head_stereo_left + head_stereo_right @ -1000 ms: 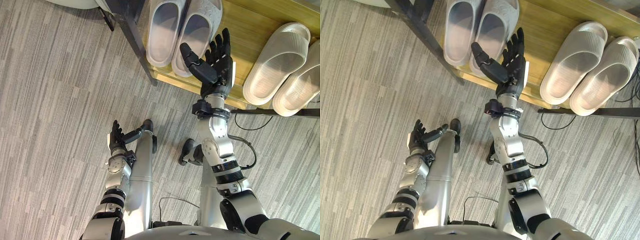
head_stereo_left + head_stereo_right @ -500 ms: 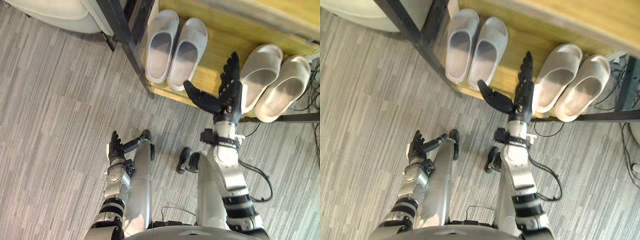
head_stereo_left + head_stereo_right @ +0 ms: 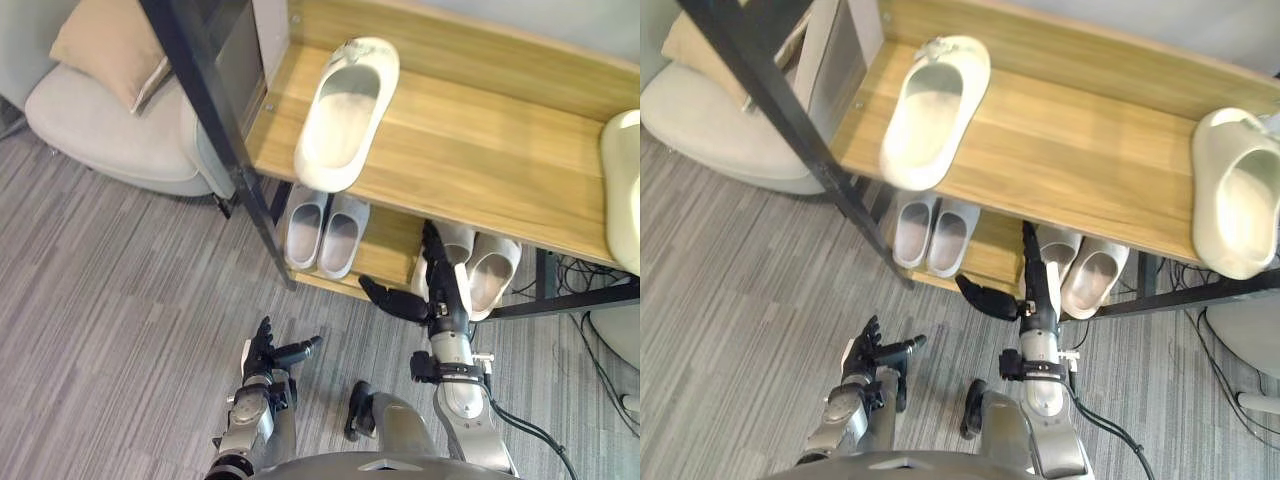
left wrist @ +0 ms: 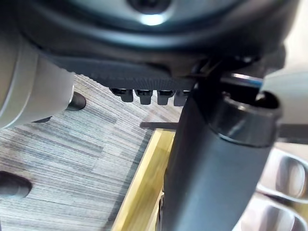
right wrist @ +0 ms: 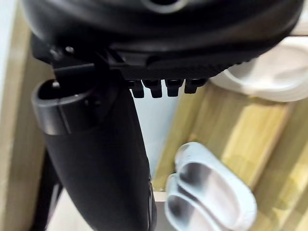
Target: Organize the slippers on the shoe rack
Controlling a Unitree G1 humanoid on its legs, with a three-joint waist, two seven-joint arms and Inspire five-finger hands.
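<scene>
Camera has tilted up since half a second ago, so the whole frame has shifted; the slippers themselves have not moved. Right hand (image 3: 441, 298) stays spread, fingers straight, thumb out to the side, nothing in it.

Shoe rack (image 3: 215, 150) runs across the upper half of the frame.
- Upper shelf (image 3: 470, 150): one cream slipper (image 3: 345, 115) lies at upper centre, angled, its near end at the shelf's front edge. Second cream slipper (image 3: 1235, 195) sits at the right edge of the frame, well apart from the first.
- Lower shelf (image 3: 385, 250): grey pair (image 3: 322, 232) side by side at centre, pale pair (image 3: 485, 270) side by side to the right of it.

Right hand is at lower centre, in front of the lower shelf's edge, fingertips overlapping the left slipper of the pale pair. Cannot tell whether it touches. Right wrist view shows the grey pair past the straight fingers.

Left hand (image 3: 262, 350) is at lower left of centre, low over the floor (image 3: 120, 300), fingers relaxed and apart, empty.

Armchair (image 3: 110, 140) with a pillow (image 3: 105, 45) sits upper left, beside the rack.
</scene>
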